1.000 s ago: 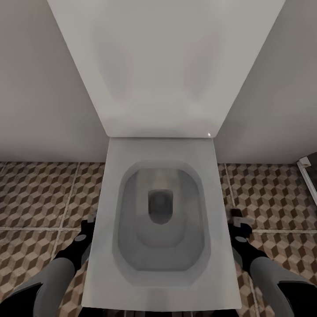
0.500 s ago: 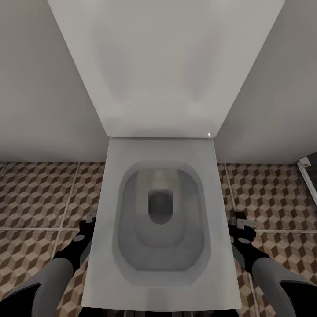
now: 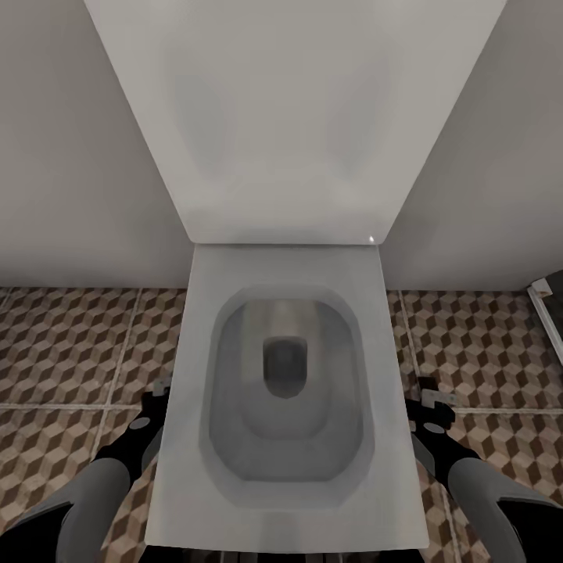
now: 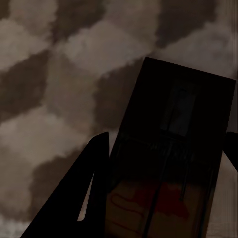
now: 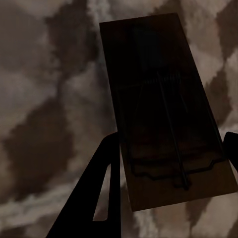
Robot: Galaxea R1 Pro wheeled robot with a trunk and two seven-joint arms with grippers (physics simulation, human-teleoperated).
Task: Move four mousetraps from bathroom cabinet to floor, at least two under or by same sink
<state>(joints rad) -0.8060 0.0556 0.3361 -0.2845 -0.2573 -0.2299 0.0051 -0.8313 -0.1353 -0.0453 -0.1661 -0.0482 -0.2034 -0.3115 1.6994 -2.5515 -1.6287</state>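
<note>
Left wrist view shows a mousetrap lying between the left gripper fingers, its red mark and wire visible, above the cube-patterned bathroom floor — whether it is clamped or merely framed by them I cannot tell. Right wrist view shows a second mousetrap likewise between the right gripper fingers, grip unclear. Head view: both grippers flank a white toilet with raised lid, standing against a pale wall.
</note>
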